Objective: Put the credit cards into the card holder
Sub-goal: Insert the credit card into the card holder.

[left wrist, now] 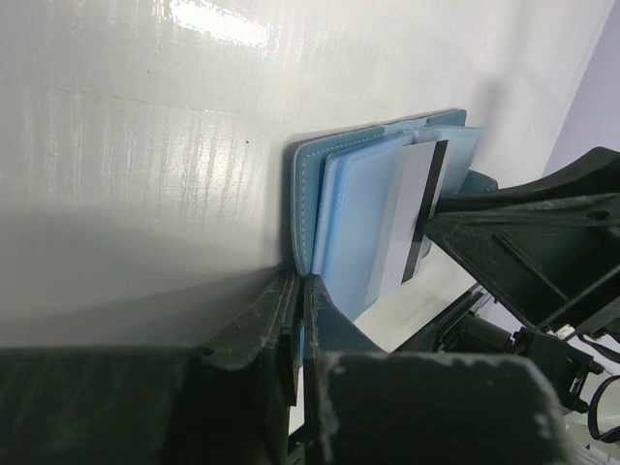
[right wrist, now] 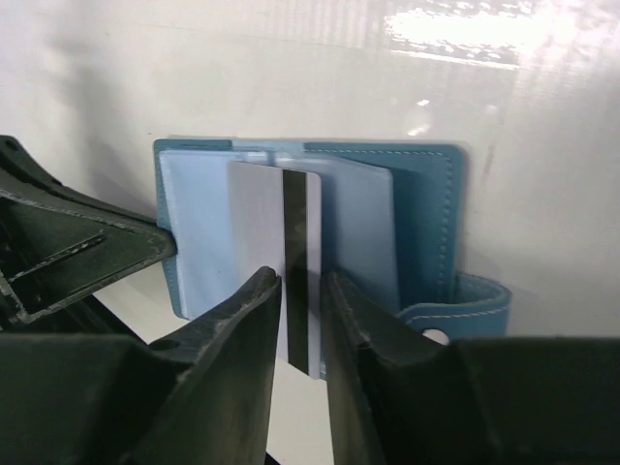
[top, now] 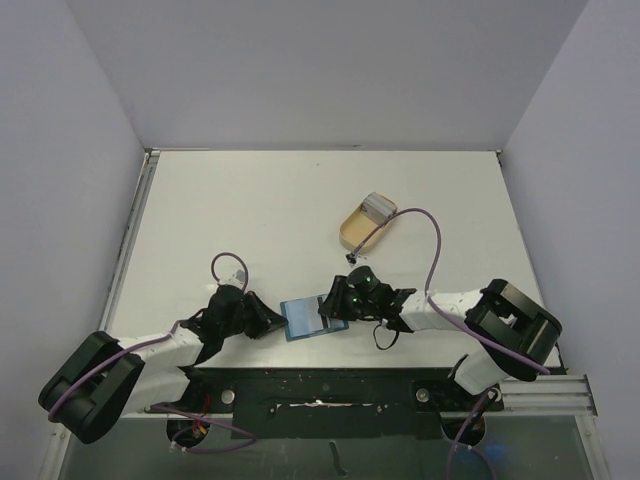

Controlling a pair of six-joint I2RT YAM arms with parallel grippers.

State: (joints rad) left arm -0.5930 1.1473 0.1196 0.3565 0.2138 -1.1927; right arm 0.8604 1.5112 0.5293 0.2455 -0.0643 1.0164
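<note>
The card holder (top: 303, 319), a blue wallet, lies spread open at the table's near edge; it also shows in the left wrist view (left wrist: 344, 208) and the right wrist view (right wrist: 426, 213). My left gripper (top: 272, 322) is shut on its left edge (left wrist: 300, 291). A grey credit card (right wrist: 257, 232) with a black stripe sits partly inside a pale pocket; it also shows in the left wrist view (left wrist: 407, 218). My right gripper (top: 335, 305) hovers over the card's free end (right wrist: 302, 291), jaws a narrow gap apart, gripping nothing. Another grey card (top: 379, 206) lies in the dish.
A tan oval dish (top: 358, 230) stands behind the right arm near the table's middle. The wallet's closing tab (right wrist: 465, 305) sticks out on its right side. Grey walls enclose the table on three sides. The left gripper's finger (right wrist: 87, 252) reaches in from the left.
</note>
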